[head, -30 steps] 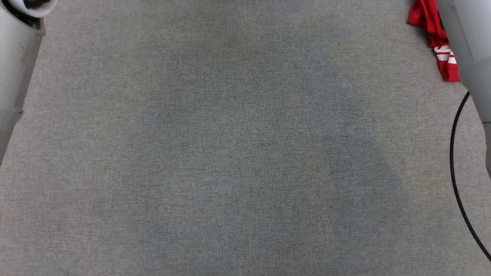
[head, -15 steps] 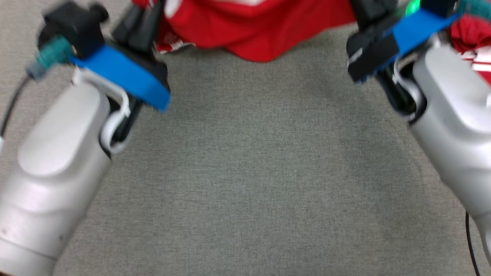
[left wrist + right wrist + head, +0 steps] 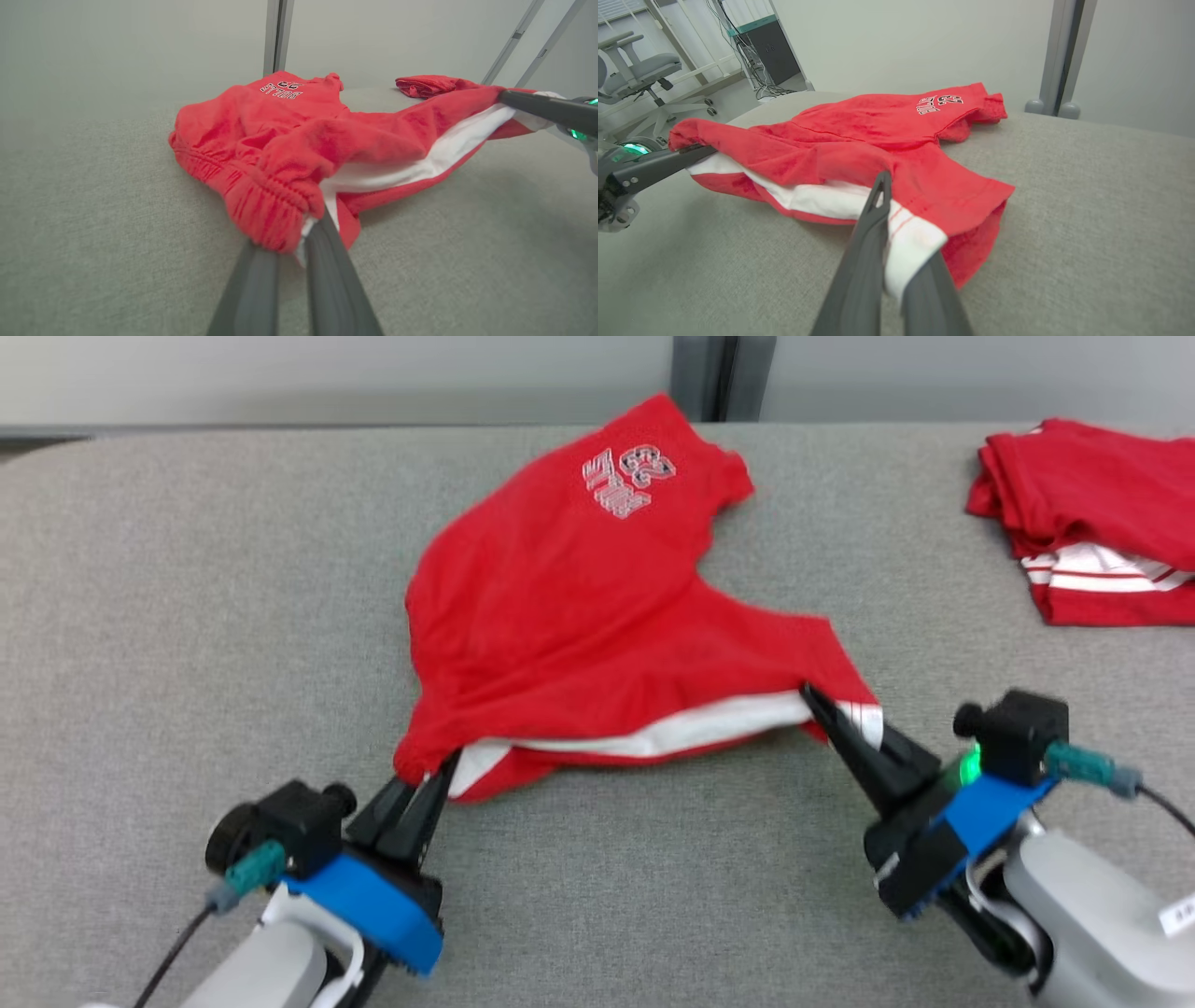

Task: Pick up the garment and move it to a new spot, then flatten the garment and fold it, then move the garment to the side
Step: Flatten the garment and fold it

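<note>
The garment (image 3: 579,607) is a pair of red shorts with a white band and white lettering, lying spread on the grey table (image 3: 187,616). My left gripper (image 3: 437,773) is shut on its near left corner, where the gathered waistband bunches over the fingertips (image 3: 299,238). My right gripper (image 3: 820,702) is shut on the near right corner, pinching the white band (image 3: 896,219). The near edge is stretched between the two grippers and slightly lifted. The far part with the lettering (image 3: 941,103) rests on the table.
A second red and white garment (image 3: 1092,513) lies folded at the back right of the table. The far table edge meets a pale wall with a grey post (image 3: 724,378). An office chair (image 3: 640,65) stands beyond the table's left side.
The head camera has tilted up from bare table cloth to the garment and both grippers. Both grippers stay shut on the garment, as half a second ago.
</note>
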Motion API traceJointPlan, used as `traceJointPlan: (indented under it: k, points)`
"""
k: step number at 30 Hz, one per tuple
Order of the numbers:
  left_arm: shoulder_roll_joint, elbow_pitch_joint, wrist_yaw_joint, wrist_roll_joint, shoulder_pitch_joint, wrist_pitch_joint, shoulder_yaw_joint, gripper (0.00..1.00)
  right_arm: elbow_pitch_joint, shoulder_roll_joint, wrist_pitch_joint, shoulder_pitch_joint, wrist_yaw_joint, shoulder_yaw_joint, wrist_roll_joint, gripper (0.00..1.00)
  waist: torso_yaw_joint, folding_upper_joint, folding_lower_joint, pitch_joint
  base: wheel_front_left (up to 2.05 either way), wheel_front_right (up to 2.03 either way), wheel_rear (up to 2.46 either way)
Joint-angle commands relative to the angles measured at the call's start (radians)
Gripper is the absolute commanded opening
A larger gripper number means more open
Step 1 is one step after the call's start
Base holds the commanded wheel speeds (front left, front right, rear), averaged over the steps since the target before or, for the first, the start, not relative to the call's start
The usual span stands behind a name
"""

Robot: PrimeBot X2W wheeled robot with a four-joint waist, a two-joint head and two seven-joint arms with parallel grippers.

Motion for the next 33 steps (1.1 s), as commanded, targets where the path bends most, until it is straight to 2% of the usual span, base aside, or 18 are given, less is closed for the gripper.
traceJointPlan:
  k: [1, 10, 18, 22, 26, 33]
  points:
    - [0.016, -0.024, 0.012, 0.002, 0.05, -0.004, -0.003, 0.0, -0.037, -0.027, -0.003, 0.069, 0.0, 0.006, 0.014, 0.0, -0.016, 0.0, 0.0003, -0.035, 0.0, 0.0, 0.0]
    - [0.063, -0.151, 0.049, 0.0, 0.214, 0.032, -0.053, 0.0, -0.168, -0.099, -0.003, 0.314, 0.0, -0.044, 0.05, 0.0, 0.005, 0.0, 0.0003, -0.103, 0.0, 0.0, 0.0]
    - [0.08, -0.231, 0.075, -0.006, 0.255, 0.058, -0.069, 0.0, -0.225, -0.121, -0.003, 0.408, 0.0, -0.095, 0.053, 0.0, 0.017, 0.0, 0.0003, -0.122, 0.0, 0.0, 0.0]
    - [0.07, -0.249, 0.078, 0.003, 0.243, 0.065, -0.078, 0.0, -0.22, -0.13, -0.003, 0.383, 0.0, -0.113, 0.045, 0.0, 0.029, 0.0, 0.0003, -0.117, 0.0, 0.0, 0.0]
    - [0.049, -0.24, 0.063, 0.013, 0.215, 0.057, -0.088, 0.0, -0.198, -0.139, 0.006, 0.32, 0.0, -0.119, 0.052, 0.0, 0.05, 0.0, 0.0003, -0.104, 0.0, 0.0, 0.0]
    - [0.002, -0.207, 0.038, 0.016, 0.128, 0.043, -0.084, 0.0, -0.136, -0.156, 0.053, 0.114, 0.0, -0.076, 0.061, 0.0, 0.106, 0.0, 0.0003, -0.053, 0.0, 0.0, 0.0]
